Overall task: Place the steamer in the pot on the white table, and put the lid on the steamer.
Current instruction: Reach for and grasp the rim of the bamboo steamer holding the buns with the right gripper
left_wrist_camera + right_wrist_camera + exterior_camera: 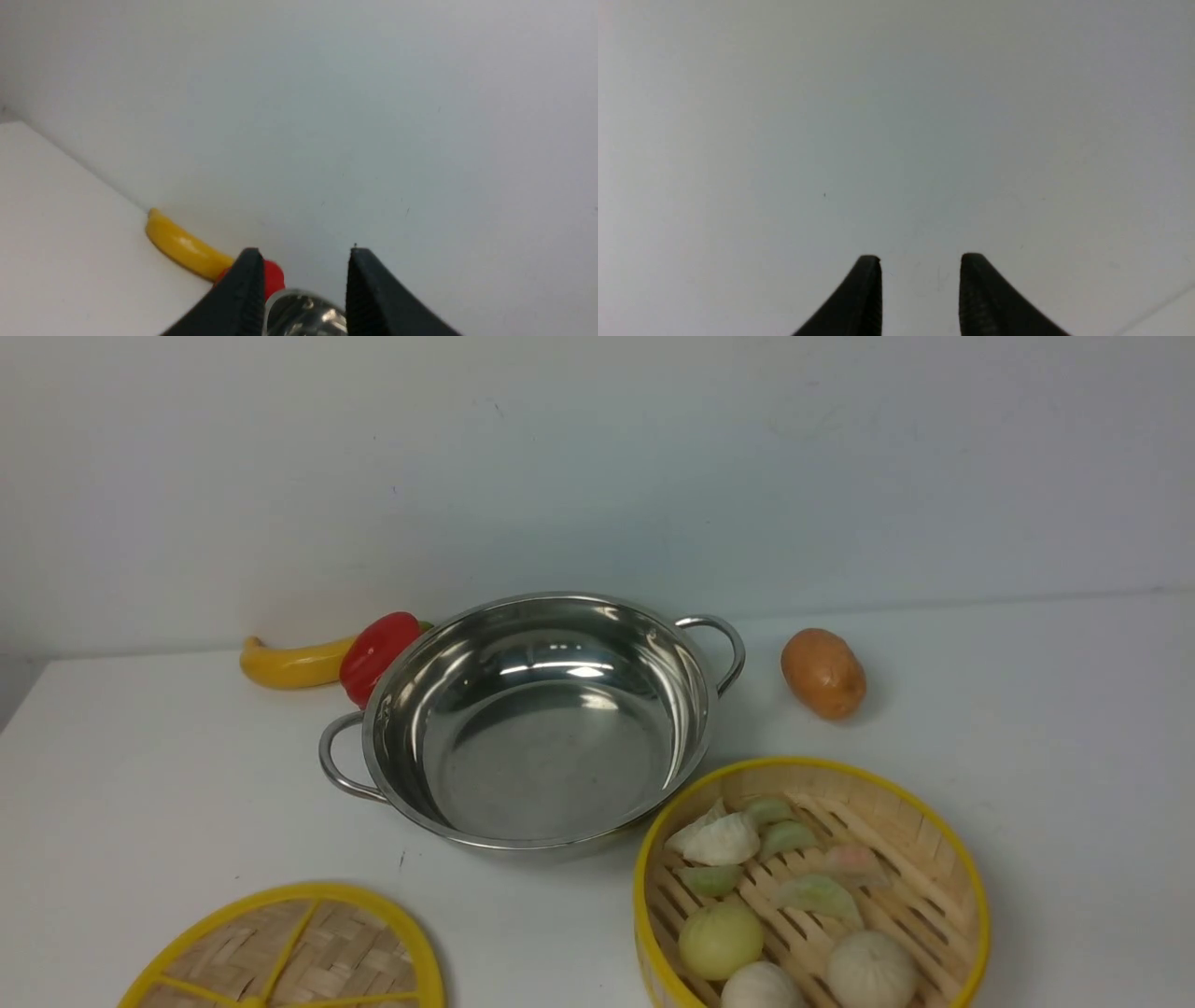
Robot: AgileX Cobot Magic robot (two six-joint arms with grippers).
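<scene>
**Steamer and lid both lie outside the pot**

On the white surface [140, 756], the lid [289, 952] lies near-left. The pot [537, 728] stands in the middle, and the steamer [934, 821] sits just beside it, near-right. The left hand [303, 254] and right hand [920, 259] have parted jaws and grip nothing.

Shiny stainless-steel pot [411, 709] with two loop handles, empty, upright on plain white worktop [1027, 728], round yellow-rimmed bamboo steamer basket [934, 840] just beside it front-right, flat woven yellow-spoked lid [308, 952] front-left, apart
</scene>
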